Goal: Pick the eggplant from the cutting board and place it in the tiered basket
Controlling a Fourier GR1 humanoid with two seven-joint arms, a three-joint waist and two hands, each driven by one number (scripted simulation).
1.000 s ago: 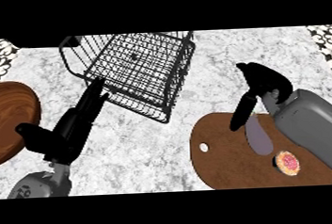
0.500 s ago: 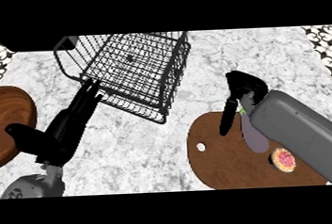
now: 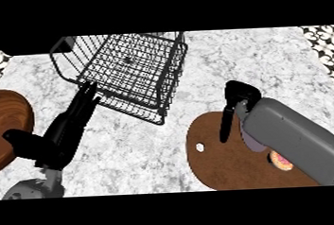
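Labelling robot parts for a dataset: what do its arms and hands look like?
Smooth, rounded grey shells cover the right forearm and left forearm. The left hand and right hand are matte black. No cables or markings show.

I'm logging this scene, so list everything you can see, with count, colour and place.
basket: one, black wire, top centre
board: one, brown, lower right
eggplant: one, purple, on board, mostly hidden
round item: one, pink-orange, on board, partly hidden
plate: one, brown, left edge
counter: one, grey marble
forearms: two, grey, lower corners
left hand: one, black, open, lower left
right hand: one, black, at board's top edge
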